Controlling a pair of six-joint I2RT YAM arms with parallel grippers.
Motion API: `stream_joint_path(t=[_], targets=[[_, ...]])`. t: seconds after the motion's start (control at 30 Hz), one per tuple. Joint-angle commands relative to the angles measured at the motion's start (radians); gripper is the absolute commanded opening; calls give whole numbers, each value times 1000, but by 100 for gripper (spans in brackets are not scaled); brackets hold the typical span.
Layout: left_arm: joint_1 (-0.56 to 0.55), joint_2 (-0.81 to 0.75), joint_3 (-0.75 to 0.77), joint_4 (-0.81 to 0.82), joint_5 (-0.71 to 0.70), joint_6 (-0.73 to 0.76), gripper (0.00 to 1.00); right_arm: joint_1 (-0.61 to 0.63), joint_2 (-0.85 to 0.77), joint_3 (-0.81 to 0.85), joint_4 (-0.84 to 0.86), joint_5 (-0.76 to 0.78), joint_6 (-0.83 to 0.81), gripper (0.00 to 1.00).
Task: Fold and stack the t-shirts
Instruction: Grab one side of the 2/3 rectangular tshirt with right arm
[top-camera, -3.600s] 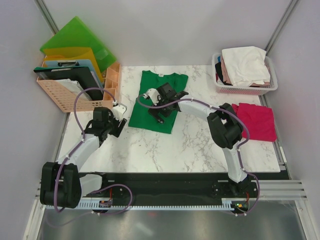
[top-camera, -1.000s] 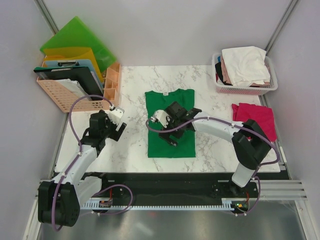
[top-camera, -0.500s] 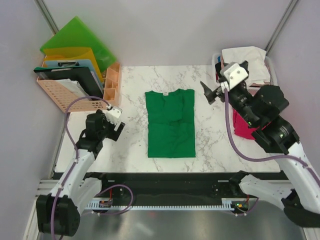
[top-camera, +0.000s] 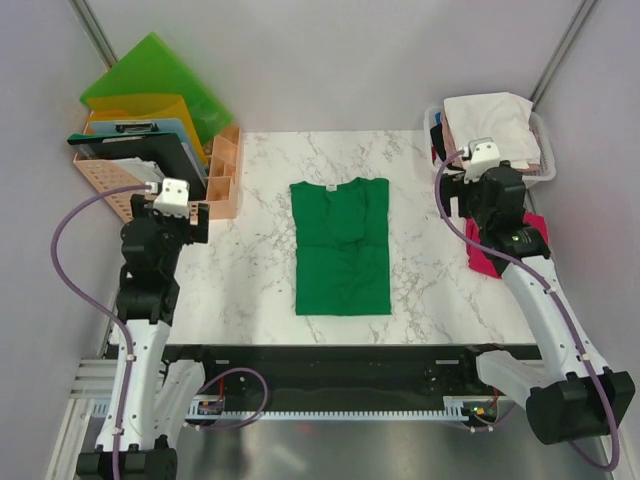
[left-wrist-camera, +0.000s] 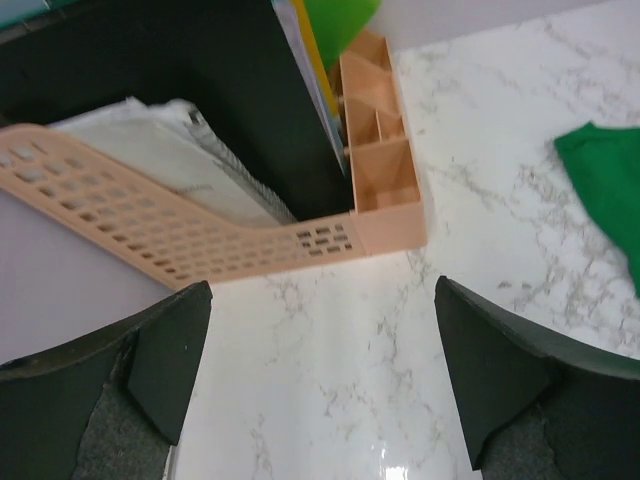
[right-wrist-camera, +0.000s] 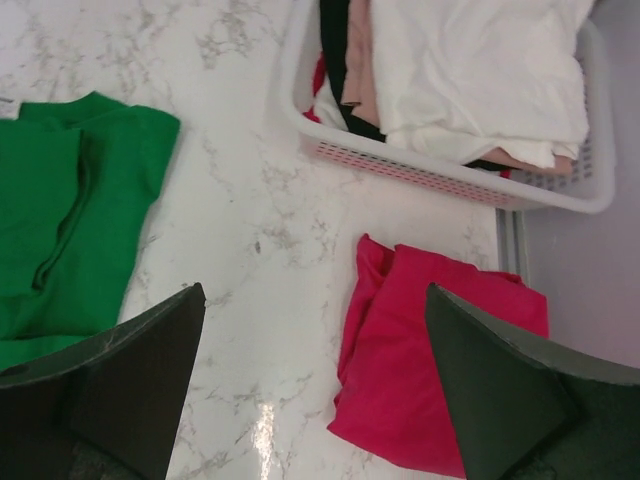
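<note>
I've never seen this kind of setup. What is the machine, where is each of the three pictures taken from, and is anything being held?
Two robot arms are bolted at the near edge of a marble table, each ending in a two-finger pincer. The large picture looks down from above and behind them. The other two come from small cameras on the wrists, so the dark shapes in their bottom corners are that pincer's own fingers. The left pincer faces a peach organiser holding folders. The right pincer looks over a crumpled red tee and a white basket with more clothes. A green tee lies mid-table, folded into a long rectangle. Both pincers are open and hold nothing.
</note>
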Motion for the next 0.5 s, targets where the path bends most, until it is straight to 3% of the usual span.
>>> stream_joint_path(t=[0.0, 0.07, 0.2, 0.27, 0.33, 0.47], targets=[[2, -72, -79, 40, -89, 2, 100, -33, -31, -12, 147, 108, 63, 98], [4, -63, -81, -2, -25, 2, 100, -46, -12, 21, 77, 46, 66, 98], [4, 65, 23, -310, 129, 15, 100, -75, 80, 147, -144, -183, 55, 98], [5, 106, 61, -405, 299, 80, 100, -75, 93, 155, -233, -256, -17, 98], [4, 144, 103, -596, 479, 188, 100, -75, 113, 173, -337, -252, -54, 98], [4, 301, 233, -855, 603, 333, 100, -75, 201, 202, -523, -286, -181, 98]])
